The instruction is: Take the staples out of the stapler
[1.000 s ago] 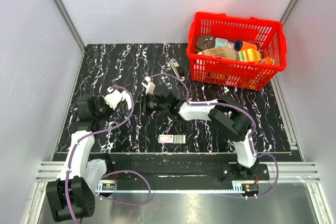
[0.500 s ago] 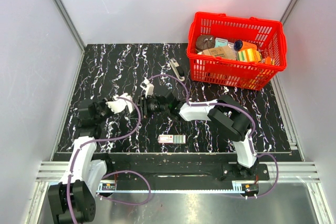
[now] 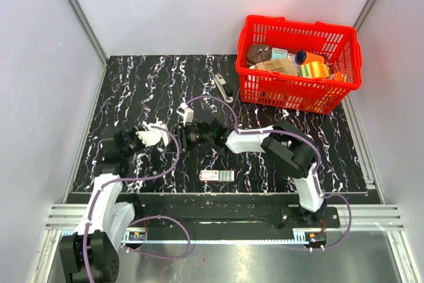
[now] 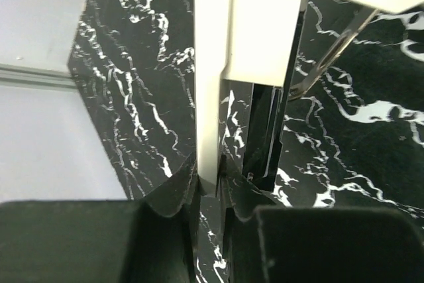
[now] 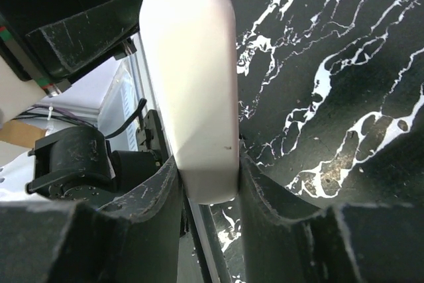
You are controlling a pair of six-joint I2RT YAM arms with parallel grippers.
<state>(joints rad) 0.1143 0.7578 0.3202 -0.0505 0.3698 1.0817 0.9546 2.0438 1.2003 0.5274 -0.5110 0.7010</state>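
Since a second ago your left gripper [image 4: 209, 187] has swung in toward the right gripper [image 5: 209, 183] and dropped a little toward the near edge, so in the top view the two now meet nose to nose over the left-centre of the table [image 3: 132, 84]; the right one has barely shifted. You have the stapler [image 5: 189, 97] held between them, and from above it is almost wholly hidden by the two black heads. In the right wrist view your fingers [image 5: 156, 197] are pressed against both sides of its rounded white body, with no gap showing. In the left wrist view your fingers [image 4: 165, 193] are drawn narrow on a slim white bar of the stapler that runs up and away from them. Just beside that bar lies a dark, glossy channel [image 4: 265, 137], open toward the camera; you cannot tell from this view whether any staples sit in it. Whether the stapler is touching the table or held clear of it cannot be told either. The flat box [image 3: 216, 175] lies near the front edge, apart from both grippers and to their right. The red basket [image 3: 291, 96] stands at the far right corner, well away, filled with mixed items.
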